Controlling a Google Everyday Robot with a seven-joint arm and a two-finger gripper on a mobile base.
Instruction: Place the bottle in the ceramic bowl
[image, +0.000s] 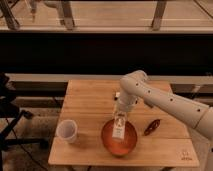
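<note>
Bottle in ceramic bowl (107, 139): not held; label unreadable.

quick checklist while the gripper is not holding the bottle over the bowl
1. bottle over the ceramic bowl: ok, its lower end lies inside the rim.
2. gripper above the bowl, at the bottle's top: ok.
3. Bottle resting on the bowl's bottom: cannot tell.
4. Bottle upright: ok, near vertical.
5. white cup apart from the bowl: ok, to its left.
6. dark red object apart from the bowl: ok, to its right.
</note>
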